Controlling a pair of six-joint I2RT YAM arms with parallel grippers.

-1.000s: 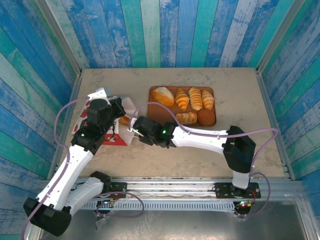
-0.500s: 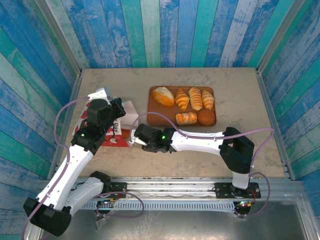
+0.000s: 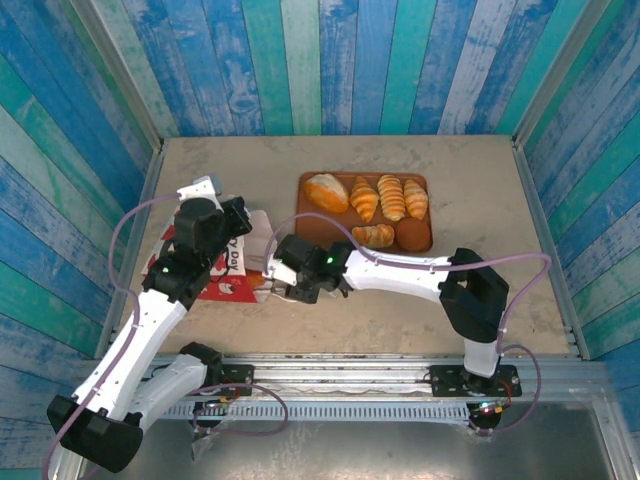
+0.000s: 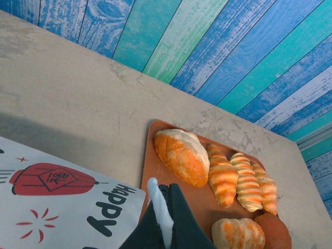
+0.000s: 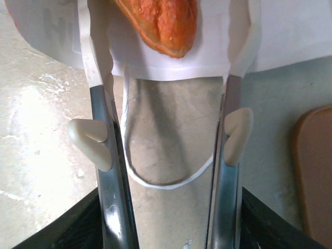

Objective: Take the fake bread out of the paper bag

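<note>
**Operator:** Where is the workpiece?

**Technician:** One orange-brown roll [image 5: 158,21] of the fake bread lies in the open mouth of the paper bag [image 3: 222,275]. The bag lies on its side toward the left edge of the bench, mouth facing right. Six other pieces sit on the brown tray [image 3: 325,232] at mid-bench, toward the far edge.

**Operator:** Tool state?

**Technician:** The right gripper [image 5: 167,62] has its fingers spread wide, one at each side of the bag mouth, with the roll between them. Whether the tips touch the paper cannot be determined. The left gripper [image 4: 161,215] has its jaws together on a white strip, judged to be the bag's rim or handle.

**Operator:** Handling properties?

**Technician:** By judgement, the roll is foam: light, soft and matte, with a rough surface that should not be slippery against metal fingers.
- Grip it across the narrower width at mid-length, with moderate force. It may give a little, but it should not squirt out.
- The bag is thin paper that creases and tears readily, so keep the fingertips off its wall.
- Stay clear of the loop handle [image 5: 155,184]. It lies on the bench between the right fingers and could snag.

**Operator:** Markings?

**Technician:** The left wrist view shows "Happy" in dark, mostly lowercase letters on a white panel. Beside it is a red lantern graphic [image 4: 52,179] bearing a character too small to read. Further lettering in the top view reads "Day". No brand is visible.
</note>
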